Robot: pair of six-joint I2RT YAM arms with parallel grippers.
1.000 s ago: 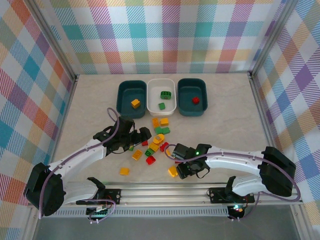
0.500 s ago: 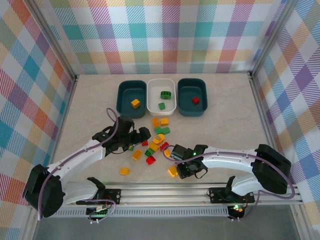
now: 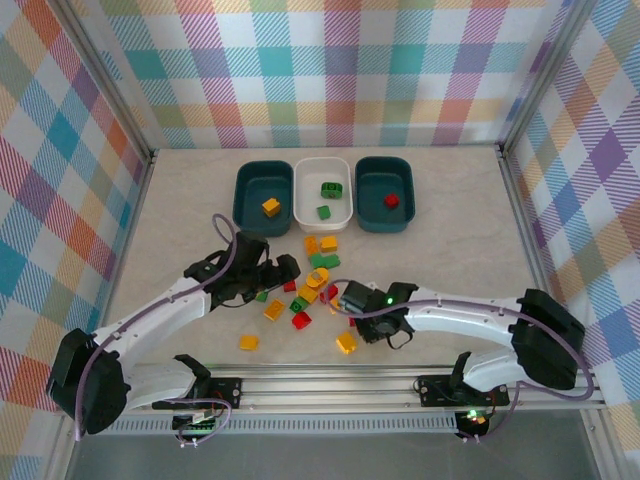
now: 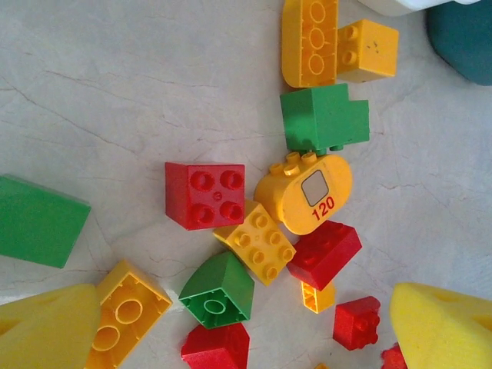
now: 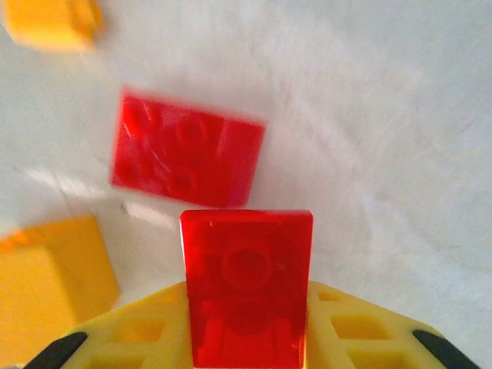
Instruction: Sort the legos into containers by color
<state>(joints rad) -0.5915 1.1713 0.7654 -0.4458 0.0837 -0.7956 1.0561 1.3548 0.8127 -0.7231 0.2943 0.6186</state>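
Observation:
Several red, green and yellow legos (image 3: 310, 283) lie in a loose pile at mid-table. My right gripper (image 5: 246, 307) is shut on a red lego (image 5: 246, 261), which stands upright between its yellow fingers; another red brick (image 5: 188, 160) lies just beyond it. In the top view the right gripper (image 3: 352, 302) sits at the pile's right edge. My left gripper (image 4: 246, 327) hangs open over the pile's left side, its yellow fingertips (image 4: 46, 330) either side of a green brick (image 4: 219, 288). Three containers stand behind: a teal tub (image 3: 240, 200), a white tub (image 3: 300, 195) and a second teal tub (image 3: 408, 195).
The left teal tub holds a yellow brick (image 3: 270, 207), the white one two green bricks (image 3: 331, 188), the right teal one a red brick (image 3: 391, 201). Two stray yellow bricks (image 3: 248, 342) (image 3: 346, 343) lie near the front rail. Plaid walls enclose the table.
My right gripper has closed on the red lego and moved back a little, away from the yellow brick near the rail. The left arm has stayed still.

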